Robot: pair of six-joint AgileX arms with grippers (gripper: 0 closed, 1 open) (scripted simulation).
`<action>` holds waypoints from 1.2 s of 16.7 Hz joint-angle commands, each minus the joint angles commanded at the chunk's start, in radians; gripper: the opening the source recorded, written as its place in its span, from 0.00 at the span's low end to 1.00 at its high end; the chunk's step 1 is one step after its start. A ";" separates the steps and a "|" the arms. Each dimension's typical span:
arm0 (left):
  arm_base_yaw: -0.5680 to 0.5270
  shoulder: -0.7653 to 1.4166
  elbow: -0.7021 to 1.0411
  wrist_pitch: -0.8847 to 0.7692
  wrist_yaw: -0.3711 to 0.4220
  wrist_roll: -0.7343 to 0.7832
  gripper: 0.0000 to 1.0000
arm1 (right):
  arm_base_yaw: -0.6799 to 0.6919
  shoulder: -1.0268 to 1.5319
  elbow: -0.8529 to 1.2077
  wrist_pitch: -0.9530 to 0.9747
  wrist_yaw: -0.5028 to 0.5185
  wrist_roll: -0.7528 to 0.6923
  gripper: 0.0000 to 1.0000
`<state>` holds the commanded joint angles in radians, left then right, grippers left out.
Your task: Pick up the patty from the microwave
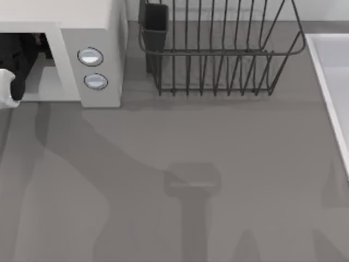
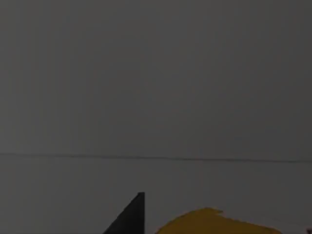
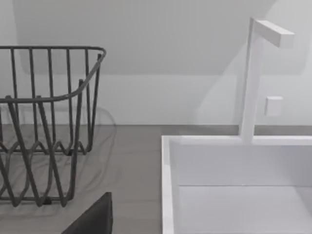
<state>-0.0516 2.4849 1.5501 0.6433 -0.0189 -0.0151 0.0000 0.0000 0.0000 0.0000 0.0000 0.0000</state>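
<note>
The white microwave (image 1: 101, 33) stands at the table's back left, its two round knobs (image 1: 90, 57) stacked on the grey front panel and its cavity open. My left arm (image 1: 15, 65) reaches into that cavity. In the dim left wrist view the yellow-orange patty (image 2: 214, 223) lies on the cavity floor between the spread fingers of my left gripper (image 2: 226, 212). One dark finger (image 2: 129, 219) stands just beside the patty with a small gap, so the gripper is open. A dark finger (image 3: 95, 219) of my right gripper shows in the right wrist view, set wide and holding nothing.
A dark wire dish rack (image 1: 218, 49) with a black cup (image 1: 155, 24) in it stands right of the microwave. A white sink (image 1: 332, 82) with a faucet (image 3: 253, 78) runs along the right edge. Arm shadows fall on the grey tabletop (image 1: 191, 180).
</note>
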 joint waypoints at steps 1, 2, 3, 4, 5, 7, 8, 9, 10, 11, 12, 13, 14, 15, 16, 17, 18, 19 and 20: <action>-0.044 -0.063 -0.051 -0.021 -0.041 -0.016 0.00 | 0.000 0.000 0.000 0.000 0.000 0.000 1.00; -0.091 -0.135 -0.107 -0.043 -0.085 -0.034 0.00 | 0.000 0.000 0.000 0.000 0.000 0.000 1.00; -0.142 -0.213 -0.168 -0.067 -0.132 -0.053 0.00 | 0.000 0.000 0.000 0.000 0.000 0.000 1.00; -0.195 -0.298 -0.232 -0.092 -0.182 -0.073 0.00 | 0.000 0.000 0.000 0.000 0.000 0.000 1.00; -0.250 -0.386 -0.299 -0.119 -0.233 -0.093 0.00 | 0.000 0.000 0.000 0.000 0.000 0.000 1.00; -0.362 -0.564 -0.435 -0.172 -0.337 -0.135 0.00 | 0.000 0.000 0.000 0.000 0.000 0.000 1.00; -0.416 -0.648 -0.501 -0.198 -0.387 -0.155 0.00 | 0.000 0.000 0.000 0.000 0.000 0.000 1.00; -0.469 -0.727 -0.565 -0.223 -0.436 -0.175 0.00 | 0.000 0.000 0.000 0.000 0.000 0.000 1.00; -0.517 -0.795 -0.624 -0.247 -0.482 -0.193 0.00 | 0.000 0.000 0.000 0.000 0.000 0.000 1.00; -0.562 -0.854 -0.678 -0.268 -0.523 -0.210 0.00 | 0.000 0.000 0.000 0.000 0.000 0.000 1.00; -0.602 -0.903 -0.725 -0.288 -0.560 -0.225 0.00 | 0.000 0.000 0.000 0.000 0.000 0.000 1.00; -0.634 -0.940 -0.762 -0.303 -0.590 -0.237 0.00 | 0.000 0.000 0.000 0.000 0.000 0.000 1.00; -0.658 -0.968 -0.789 -0.315 -0.613 -0.246 0.00 | 0.000 0.000 0.000 0.000 0.000 0.000 1.00; -0.674 -0.984 -0.805 -0.322 -0.628 -0.252 0.00 | 0.000 0.000 0.000 0.000 0.000 0.000 1.00; -0.679 -0.990 -0.810 -0.325 -0.633 -0.254 0.00 | 0.000 0.000 0.000 0.000 0.000 0.000 1.00; -0.679 -0.990 -0.810 -0.325 -0.633 -0.254 0.00 | 0.000 0.000 0.000 0.000 0.000 0.000 1.00; -0.679 -0.990 -0.810 -0.325 -0.633 -0.254 0.00 | 0.000 0.000 0.000 0.000 0.000 0.000 1.00; -0.679 -0.990 -0.810 -0.325 -0.633 -0.254 0.00 | 0.000 0.000 0.000 0.000 0.000 0.000 1.00; -0.648 -0.972 -0.817 -0.318 -0.636 -0.249 0.00 | 0.000 0.000 0.000 0.000 0.000 0.000 1.00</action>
<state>-0.6992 1.5127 0.7330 0.3253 -0.6550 -0.2640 0.0000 0.0000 0.0000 0.0000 0.0000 0.0000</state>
